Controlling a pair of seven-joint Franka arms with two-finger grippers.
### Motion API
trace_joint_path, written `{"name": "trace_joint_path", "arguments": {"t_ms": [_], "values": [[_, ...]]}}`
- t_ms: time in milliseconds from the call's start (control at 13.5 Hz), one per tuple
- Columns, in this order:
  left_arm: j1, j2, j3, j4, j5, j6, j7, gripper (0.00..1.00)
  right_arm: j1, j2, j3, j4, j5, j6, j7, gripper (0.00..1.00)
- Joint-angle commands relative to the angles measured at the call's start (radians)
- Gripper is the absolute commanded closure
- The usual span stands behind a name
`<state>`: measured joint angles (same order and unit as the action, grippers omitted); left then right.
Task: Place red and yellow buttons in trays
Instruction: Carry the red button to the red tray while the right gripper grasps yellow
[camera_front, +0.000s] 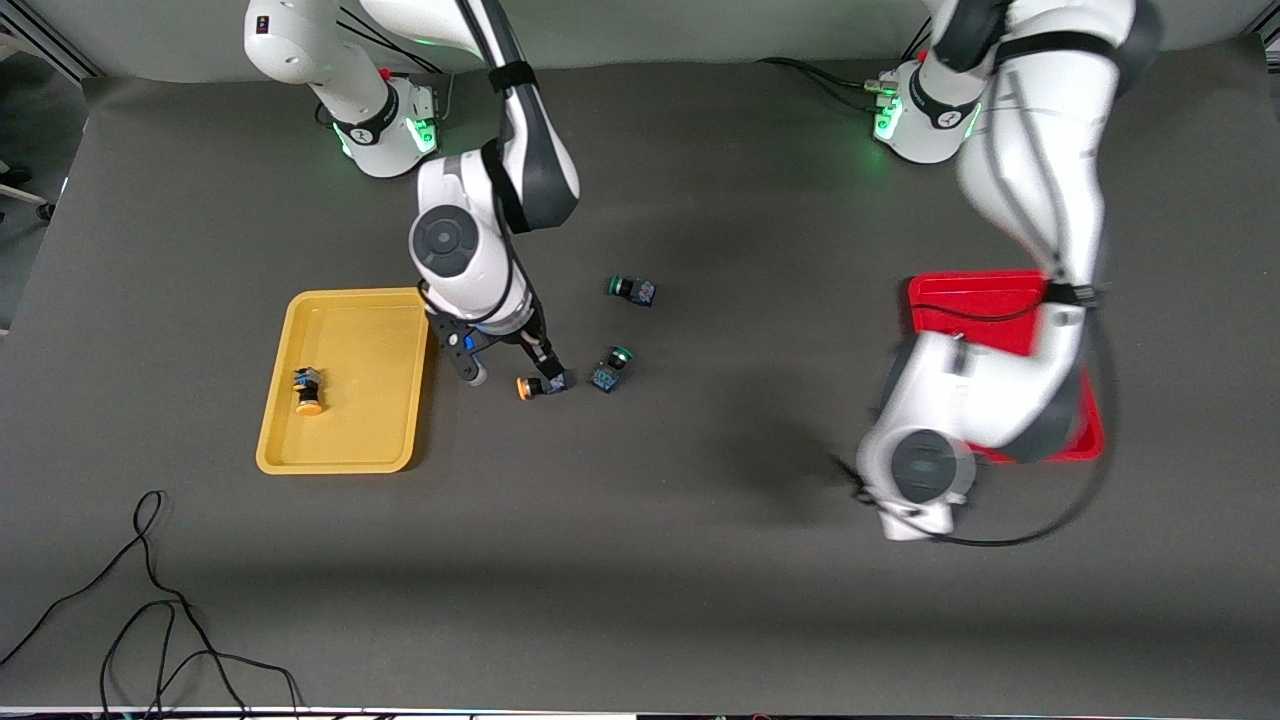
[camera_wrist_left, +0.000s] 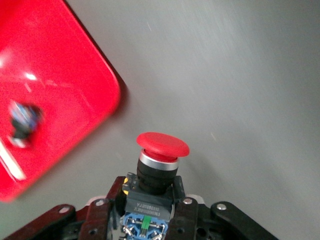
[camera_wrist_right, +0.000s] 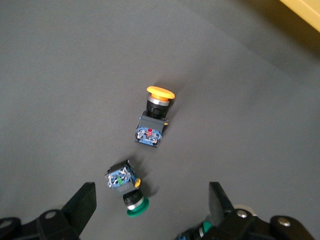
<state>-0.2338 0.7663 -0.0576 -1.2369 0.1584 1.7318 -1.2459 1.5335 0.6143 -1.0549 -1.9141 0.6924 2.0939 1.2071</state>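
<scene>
Left gripper (camera_wrist_left: 150, 212): over the bare surface just beside the red tray; jaws clamped on the dark block body of a red button (camera_wrist_left: 161, 160), its smooth domed cap on a silver collar pointing outward.
Right gripper (camera_wrist_right: 152, 205): well above the loose buttons beside the yellow tray; jaws spread wide, holding nothing.
Yellow tray (camera_front: 345, 455): shallow glossy plastic rectangle, rounded corners, raised rim; 1 yellow button (camera_front: 307, 390) lies in it on its side.
Red tray (camera_front: 975, 300): same shape, glossy, toward the left arm's end; a blurred button (camera_wrist_left: 22, 122) lies inside.
Loose yellow button (camera_wrist_right: 154, 119): on its side on the surface, orange-yellow cap, bluish block body.
Green-capped switches: 1 (camera_front: 609, 368) just beside the loose yellow button, 1 (camera_front: 632, 290) farther from the front camera.
Surface (camera_front: 700, 560): matte dark grey mat; black cable (camera_front: 150, 610) trails across its near corner.
</scene>
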Motion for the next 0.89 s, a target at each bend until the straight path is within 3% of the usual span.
{"name": "trace_joint_path", "arguments": {"t_ms": [0, 223, 371, 520, 594, 668, 743, 817], "values": [[0.138, -0.216, -0.013, -0.291, 0.001, 0.076, 0.234, 1.0, -0.012, 0.088, 0.044, -0.067, 0.083, 0.145, 0.019, 0.0], [0.327, -0.384, -0.013, -0.537, -0.017, 0.176, 0.55, 1.0, -0.058, 0.197, 0.163, -0.071, 0.198, 0.277, 0.005, 0.0], [0.376, -0.444, -0.011, -0.686, -0.008, 0.294, 0.612, 1.0, -0.07, 0.202, 0.176, -0.063, 0.211, 0.288, 0.0, 0.0], [0.386, -0.487, -0.005, -0.885, -0.007, 0.524, 0.615, 1.0, -0.078, 0.205, 0.176, -0.057, 0.21, 0.288, -0.004, 0.0], [0.395, -0.483, -0.007, -0.936, -0.007, 0.608, 0.617, 1.0, -0.09, 0.205, 0.177, -0.056, 0.21, 0.287, -0.03, 0.04], [0.395, -0.47, -0.005, -0.966, -0.007, 0.664, 0.622, 1.0, -0.092, 0.205, 0.177, -0.056, 0.21, 0.287, -0.053, 0.19], [0.396, -0.46, -0.005, -0.993, -0.007, 0.71, 0.623, 1.0, -0.092, 0.205, 0.177, -0.056, 0.21, 0.287, -0.069, 0.25], [0.398, -0.456, -0.005, -1.016, -0.007, 0.745, 0.647, 1.0, -0.093, 0.203, 0.177, -0.056, 0.21, 0.287, -0.081, 0.43]]}}
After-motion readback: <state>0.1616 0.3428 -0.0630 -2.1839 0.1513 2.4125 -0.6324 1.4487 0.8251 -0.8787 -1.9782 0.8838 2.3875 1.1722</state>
